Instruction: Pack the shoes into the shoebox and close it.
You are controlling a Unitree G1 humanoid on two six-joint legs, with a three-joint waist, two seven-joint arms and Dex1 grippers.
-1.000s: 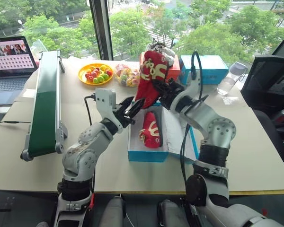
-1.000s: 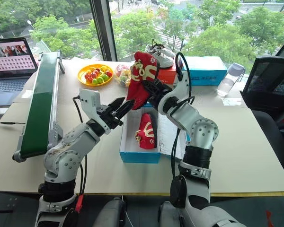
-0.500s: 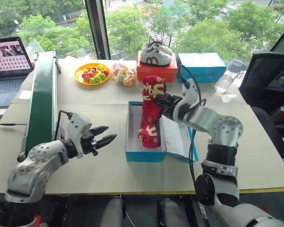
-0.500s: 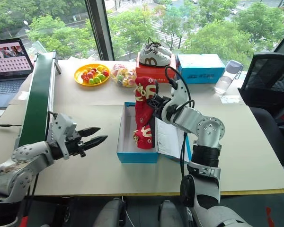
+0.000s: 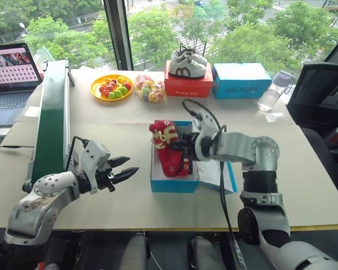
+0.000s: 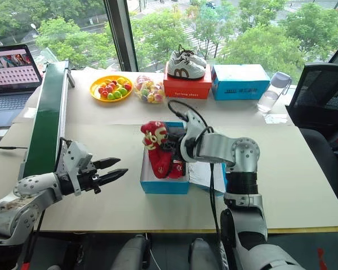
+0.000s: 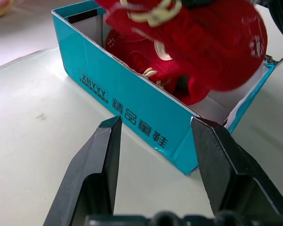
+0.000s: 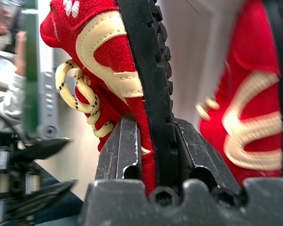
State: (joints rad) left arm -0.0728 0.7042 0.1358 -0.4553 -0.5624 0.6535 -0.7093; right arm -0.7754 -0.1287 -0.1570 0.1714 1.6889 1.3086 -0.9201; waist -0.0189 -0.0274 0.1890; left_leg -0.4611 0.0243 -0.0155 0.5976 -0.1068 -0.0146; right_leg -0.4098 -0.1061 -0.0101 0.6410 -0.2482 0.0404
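Red suede and pale yellow trim marked the shoe [image 5: 162,136] that the right tool [image 5: 183,147] gripped by the edge of its upper and black sole, tilted with its toe poking up over the near-left wall of the bright blue shoebox [image 5: 173,184]. The second red shoe [image 5: 172,163] already lay inside the box, partly under the held one. The box stood in the middle of the tabletop [image 5: 129,202], its lid [image 5: 214,169] folded open to the right. The left tool [image 5: 123,171] hung empty with its black fingers [image 7: 100,160] parted, level with the box's left wall and near it but apart. The chief risk, I judged, was release at this angle: the held shoe could catch on the wall or stack on its mate, leaving a hump that would stop the lid from shutting. Pressing it down might drag the light cardboard box across the tabletop, since nothing braced it. The lace could also snag the right tool's fingers on withdrawal.
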